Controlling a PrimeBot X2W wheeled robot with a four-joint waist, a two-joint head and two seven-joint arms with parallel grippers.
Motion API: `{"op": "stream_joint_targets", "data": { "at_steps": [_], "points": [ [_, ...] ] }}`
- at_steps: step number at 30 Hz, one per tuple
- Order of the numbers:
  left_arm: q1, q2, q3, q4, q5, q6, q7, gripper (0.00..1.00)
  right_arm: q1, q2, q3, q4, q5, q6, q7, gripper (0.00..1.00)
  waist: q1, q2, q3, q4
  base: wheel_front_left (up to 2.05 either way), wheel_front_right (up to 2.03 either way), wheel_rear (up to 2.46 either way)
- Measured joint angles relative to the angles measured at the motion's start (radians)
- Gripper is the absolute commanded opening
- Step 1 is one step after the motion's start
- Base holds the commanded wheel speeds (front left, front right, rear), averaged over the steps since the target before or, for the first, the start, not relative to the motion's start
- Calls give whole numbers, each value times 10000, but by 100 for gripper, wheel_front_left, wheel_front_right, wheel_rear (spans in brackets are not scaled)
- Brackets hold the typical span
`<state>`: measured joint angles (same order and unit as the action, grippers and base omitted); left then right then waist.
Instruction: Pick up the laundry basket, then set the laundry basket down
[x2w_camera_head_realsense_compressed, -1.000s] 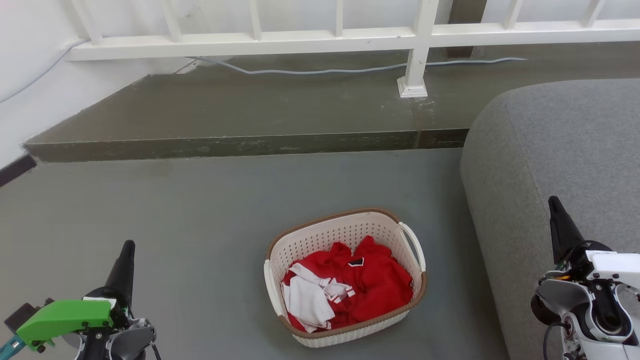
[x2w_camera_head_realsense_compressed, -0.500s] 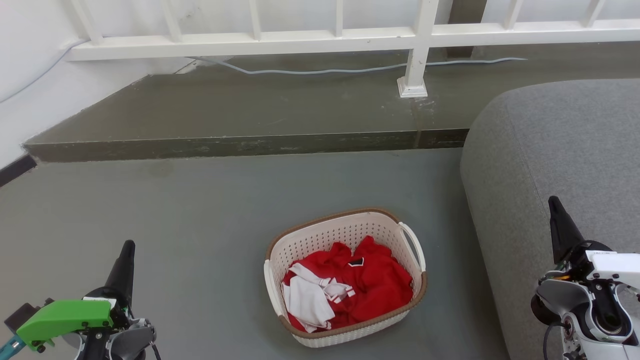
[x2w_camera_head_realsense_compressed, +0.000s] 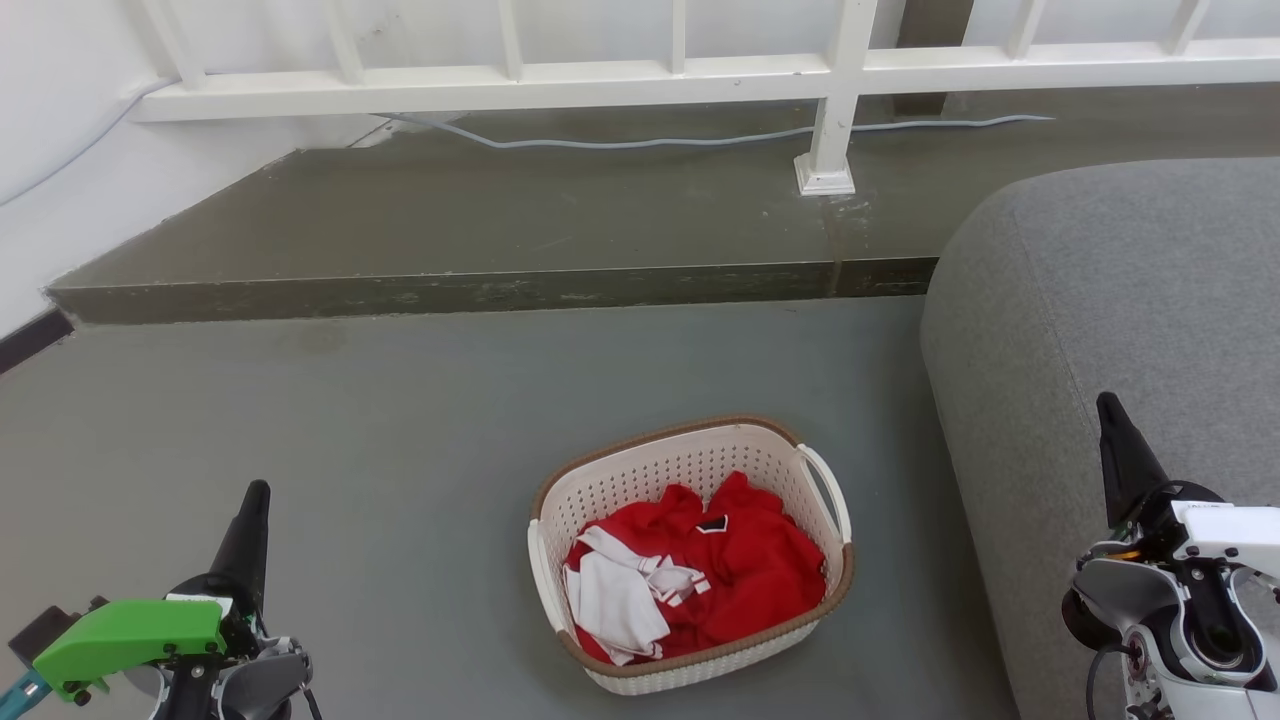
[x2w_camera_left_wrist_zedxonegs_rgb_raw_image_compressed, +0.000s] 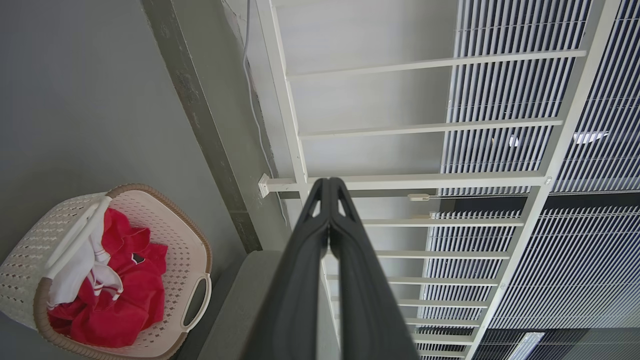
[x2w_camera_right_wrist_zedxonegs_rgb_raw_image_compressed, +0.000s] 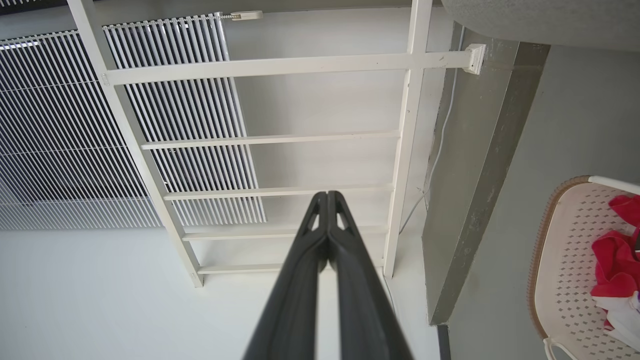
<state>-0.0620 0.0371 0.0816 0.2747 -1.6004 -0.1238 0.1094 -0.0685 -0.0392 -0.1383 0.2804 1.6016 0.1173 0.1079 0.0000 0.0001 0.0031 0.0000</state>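
The laundry basket (x2w_camera_head_realsense_compressed: 700, 468), cream perforated plastic with a brown rim and white side handles, rests on the grey floor at the lower middle of the head view. Red and white clothes (x2w_camera_head_realsense_compressed: 690, 580) lie inside it. My left gripper (x2w_camera_head_realsense_compressed: 255, 492) sits at the lower left, well left of the basket, fingers pressed together and holding nothing. At the lower right, my right gripper (x2w_camera_head_realsense_compressed: 1106, 402) is shut as well, in front of the sofa, apart from the basket. The left wrist view has the basket (x2w_camera_left_wrist_zedxonegs_rgb_raw_image_compressed: 190, 250) at its lower left and my left gripper (x2w_camera_left_wrist_zedxonegs_rgb_raw_image_compressed: 329, 181). The right wrist view has the basket (x2w_camera_right_wrist_zedxonegs_rgb_raw_image_compressed: 560, 250) at its right edge and my right gripper (x2w_camera_right_wrist_zedxonegs_rgb_raw_image_compressed: 327, 193).
A grey sofa (x2w_camera_head_realsense_compressed: 1120, 300) fills the right side, close to the basket's right handle. A raised concrete step (x2w_camera_head_realsense_compressed: 480, 290) runs across behind the basket, with a white railing (x2w_camera_head_realsense_compressed: 830, 90) and a cable (x2w_camera_head_realsense_compressed: 650, 140) on it. A white wall (x2w_camera_head_realsense_compressed: 60, 150) stands at the left.
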Motion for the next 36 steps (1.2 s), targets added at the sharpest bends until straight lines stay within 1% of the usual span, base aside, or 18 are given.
{"op": "stream_joint_targets", "data": {
  "at_steps": [17, 18, 23, 36],
  "points": [
    [0, 0, 0, 0, 0, 0, 0, 0, 0, 0, 2, 0, 0, 0, 0, 0, 0, 0, 0, 0, 0, 0, 0],
    [24, -13, -8, 71, 6, 4, 0, 100, 22, 19, 4, 73, -2, -23, -2, 100, 0, 0, 0, 0, 0, 0, 0],
    [392, -234, -84, 520, 8, 10, -2, 100, 455, 255, 33, 520, -2, -44, -4, 100, 0, 0, 2, 0, 0, 0, 0],
    [419, -226, -351, 291, 159, 10, -433, 100, 480, 253, 247, 274, -13, -44, -121, 100, 0, 0, 25, -8, 0, 0, 0]
  ]
}}
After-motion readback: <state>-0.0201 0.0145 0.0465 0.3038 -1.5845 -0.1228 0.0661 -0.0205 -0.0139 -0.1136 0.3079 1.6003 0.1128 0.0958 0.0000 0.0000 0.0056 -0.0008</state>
